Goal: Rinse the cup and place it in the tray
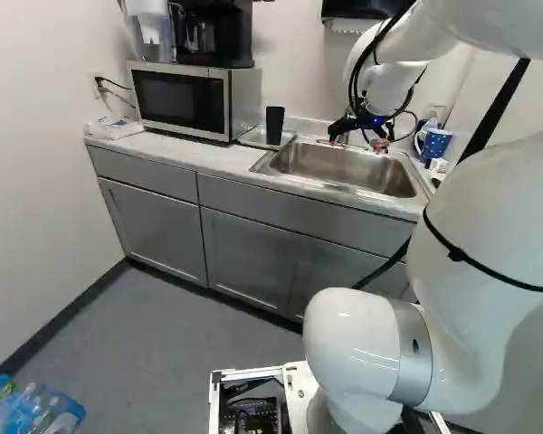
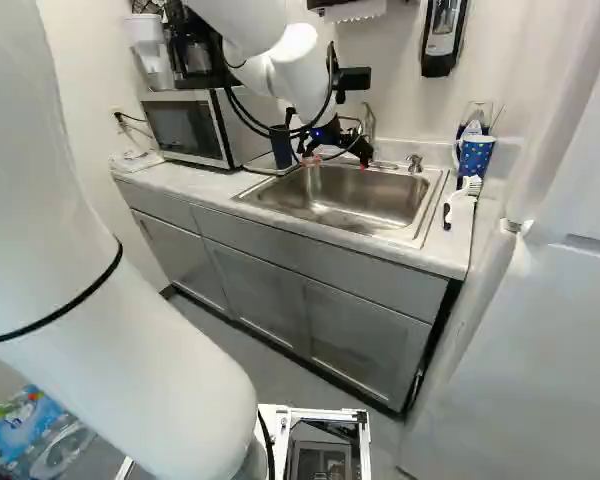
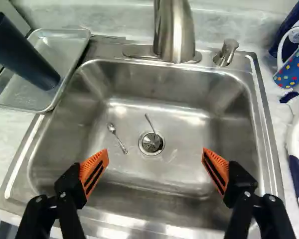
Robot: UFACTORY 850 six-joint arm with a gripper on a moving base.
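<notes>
I find the white arm (image 1: 475,280) taking up the right of the left base frame, reaching over toward the counter. The grey cabinets (image 1: 253,249) run across that frame's middle. The metal sink (image 2: 350,205), centre of the right base frame, is set into the counter (image 2: 205,183) above them. The microwave (image 1: 183,99) sits in the left base frame's upper left, a coffee maker (image 1: 199,32) on top.

Between microwave and sink lies the metal tray (image 3: 62,52). The gripper (image 2: 337,161) is over the sink, upper middle of the right base frame: released, fingers spread wide, grasping nothing. The tap (image 3: 174,32) rises at the sink's back rim.

The dark cup (image 1: 274,125), subject of the task, stands upright on the tray. A dotted mug (image 2: 476,155) stands on the counter at the right base frame's upper right; a brush (image 3: 295,144) lies near it. In the basin, a small spoon (image 3: 117,138) lies beside the drain (image 3: 151,143); a second slim utensil (image 3: 150,123) reaches the drain.
</notes>
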